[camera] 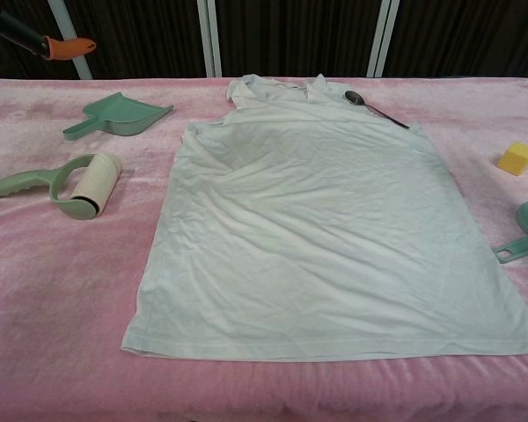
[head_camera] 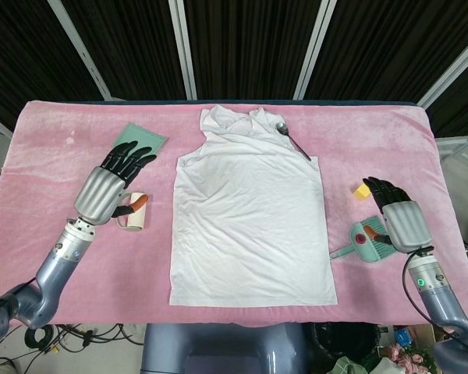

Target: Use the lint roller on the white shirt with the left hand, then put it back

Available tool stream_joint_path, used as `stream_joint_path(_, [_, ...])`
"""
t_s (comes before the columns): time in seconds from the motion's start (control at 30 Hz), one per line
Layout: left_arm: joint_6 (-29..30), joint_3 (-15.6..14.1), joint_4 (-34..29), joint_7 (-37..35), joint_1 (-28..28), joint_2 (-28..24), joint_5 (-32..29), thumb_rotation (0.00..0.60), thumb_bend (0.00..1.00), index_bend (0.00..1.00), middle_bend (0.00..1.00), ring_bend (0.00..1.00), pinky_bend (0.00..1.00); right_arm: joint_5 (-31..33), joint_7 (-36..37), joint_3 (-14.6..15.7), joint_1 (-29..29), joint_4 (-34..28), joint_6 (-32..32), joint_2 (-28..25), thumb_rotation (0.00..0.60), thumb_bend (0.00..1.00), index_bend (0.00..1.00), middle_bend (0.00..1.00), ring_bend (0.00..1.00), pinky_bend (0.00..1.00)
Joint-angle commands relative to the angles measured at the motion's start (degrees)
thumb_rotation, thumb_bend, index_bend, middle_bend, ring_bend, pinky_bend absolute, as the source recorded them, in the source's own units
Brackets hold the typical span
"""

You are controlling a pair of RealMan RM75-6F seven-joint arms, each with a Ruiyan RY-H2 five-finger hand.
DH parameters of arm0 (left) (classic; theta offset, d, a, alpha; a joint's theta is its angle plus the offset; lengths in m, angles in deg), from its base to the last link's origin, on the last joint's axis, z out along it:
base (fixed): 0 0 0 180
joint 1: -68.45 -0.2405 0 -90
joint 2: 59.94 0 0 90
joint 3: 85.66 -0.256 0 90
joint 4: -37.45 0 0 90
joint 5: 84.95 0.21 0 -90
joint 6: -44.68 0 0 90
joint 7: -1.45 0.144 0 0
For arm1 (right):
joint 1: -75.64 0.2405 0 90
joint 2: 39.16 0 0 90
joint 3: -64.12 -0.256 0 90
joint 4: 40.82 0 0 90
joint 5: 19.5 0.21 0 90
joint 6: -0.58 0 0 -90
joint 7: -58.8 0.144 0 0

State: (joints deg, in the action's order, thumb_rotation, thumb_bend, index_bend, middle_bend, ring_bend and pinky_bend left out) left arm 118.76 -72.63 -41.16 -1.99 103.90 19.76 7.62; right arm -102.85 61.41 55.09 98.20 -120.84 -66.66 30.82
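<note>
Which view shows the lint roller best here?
The chest view: the lint roller lies fully exposed, handle and roll. In the head view the left hand hovers over it, leaving only the roll end visible.

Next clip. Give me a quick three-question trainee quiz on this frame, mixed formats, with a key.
1. True or false: the left hand is already gripping the lint roller.
2. What lies on the upper right edge of the white shirt? A) spoon B) dustpan C) yellow block
3. Fill in: the lint roller rests on the pink cloth to the ____ of the shirt in the chest view.

Key:
1. False; in the chest view the roller lies untouched.
2. A, the spoon.
3. left
</note>
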Motion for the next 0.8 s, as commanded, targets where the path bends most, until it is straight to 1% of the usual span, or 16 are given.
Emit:
stream_joint_path(0.03, [0.65,-0.43,-0.19,0.08,-0.33,-0.4,0.29,0.6,0.28,0.15,0.12,0.0,0.11,-0.04,-0.93,0.32,-0.57,-1.05,-0.95,-0.08,0.6,0.12,0.03,0.08,0.11,0.22])
stream_joint_path(0.3, [2.04,-0.63,-1.84,1.55,-1.03,-1.73,0.25,0.6,0.27,0.15,0.12,0.0,0.11,-0.22,-2.27,0.39,-1.49,-3.05,-3.29,-0.34,0.6,0.12,0.03,0.08,0.11,0.22])
stream_joint_path(0.63, [1.88,-1.35,-2.89,3.75,-2.31,-4.0,-1.18,0.6,0.28,0.15,0.12,0.02,0.13,-0.78,-4.6,1.21,-2.41,-5.43,-4.79,-1.24,0.6,0.12,0.03,0.08,0.11,0.22])
stream_joint_path(0.7, [2.42,-1.88,-1.39,6.36,-3.77,-5.25,-2.05,0.6,0.28,0.15,0.12,0.02,0.13,-0.66,-4.88,1.11,-3.58,-6.12,-6.74,-2.08,0.6,0.12,0.03,0.08,0.11,0.22])
stream_joint_path(0.8, [3.0,-2.86,-0.99,8.47,-6.5,-7.05,-4.32,0.6,0.28,0.15,0.12,0.02,0.13,-1.73,-6.9,2.15,-6.1,-6.82,-10.6,-3.15,0.6,0.12,0.03,0.08,0.11,0.21])
